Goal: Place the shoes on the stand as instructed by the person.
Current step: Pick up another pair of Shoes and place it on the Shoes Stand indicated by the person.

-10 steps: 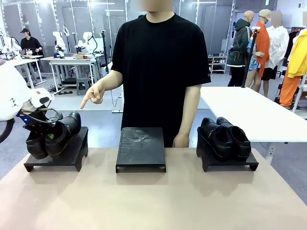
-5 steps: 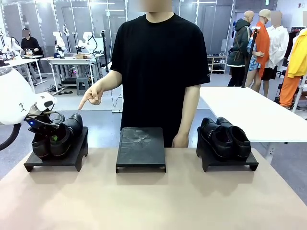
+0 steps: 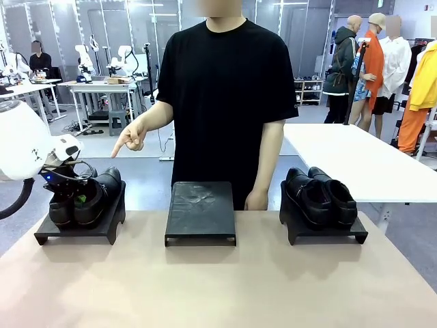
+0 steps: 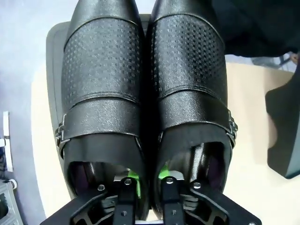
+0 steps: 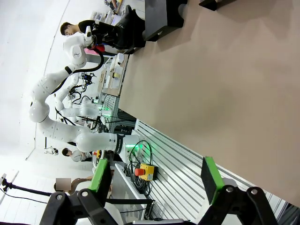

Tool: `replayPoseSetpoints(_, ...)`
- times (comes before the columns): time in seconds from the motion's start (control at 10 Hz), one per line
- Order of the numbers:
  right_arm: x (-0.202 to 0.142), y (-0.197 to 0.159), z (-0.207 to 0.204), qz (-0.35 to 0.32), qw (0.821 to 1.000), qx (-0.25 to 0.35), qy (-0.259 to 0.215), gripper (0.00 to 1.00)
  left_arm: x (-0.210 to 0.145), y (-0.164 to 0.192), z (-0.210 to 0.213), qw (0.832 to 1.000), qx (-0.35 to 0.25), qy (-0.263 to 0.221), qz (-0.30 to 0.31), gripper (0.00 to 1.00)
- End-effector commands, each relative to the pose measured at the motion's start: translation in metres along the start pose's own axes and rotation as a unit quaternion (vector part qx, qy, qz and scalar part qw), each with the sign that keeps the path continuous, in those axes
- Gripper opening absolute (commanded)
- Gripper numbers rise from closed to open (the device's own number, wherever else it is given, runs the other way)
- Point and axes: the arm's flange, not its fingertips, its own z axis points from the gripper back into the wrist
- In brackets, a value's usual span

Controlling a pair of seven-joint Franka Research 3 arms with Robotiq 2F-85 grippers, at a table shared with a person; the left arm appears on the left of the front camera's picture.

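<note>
Left gripper (image 4: pixel 148 180): in your left wrist view, its two fingers (image 4: pixel 125 185) reach down into the heel openings of one pair of shoes (image 4: pixel 145 79), one finger in each shoe, with the two adjoining inner walls between the green pads. You cannot tell from this whether the pads press on those walls or stand just off them. In your front view, the same gripper (image 3: pixel 68 195) sits over the back of this pair (image 3: pixel 87 199), which rests side by side, toes towards the person, on the left stand (image 3: pixel 78 232). Right gripper (image 5: pixel 157 178): its two green-padded fingers (image 5: pixel 101 176) stand wide apart with nothing between them, above the bare table (image 5: pixel 225 84). Count three black stands in a row along the far edge of the table (image 3: pixel 218 287): the left one, a middle stand (image 3: pixel 200 208) with no shoes on it, and a right stand (image 3: pixel 328 234) bearing the second pair of shoes (image 3: pixel 321 198). That makes two pairs, four shoes. The person (image 3: pixel 229 96) stands behind the middle stand; one hand (image 3: pixel 130 137) points a finger down towards the left stand, and the other hand (image 3: pixel 257 200) hangs beside the middle stand.
</note>
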Motion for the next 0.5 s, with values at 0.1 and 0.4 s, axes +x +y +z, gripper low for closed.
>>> replayPoseSetpoints(0.1, 0.001, 0.005, 0.0, -0.003, 1.0, 0.004, -0.007, 0.98, 0.006, 0.01, 0.005, 1.0, -0.009, -0.013, -0.011, 1.0)
replayPoseSetpoints(0.4, 0.001, 0.005, 0.0, -0.003, 1.0, 0.004, -0.007, 0.98, 0.001, 0.001, 0.021, 0.999, -0.013, -0.023, -0.023, 0.95)
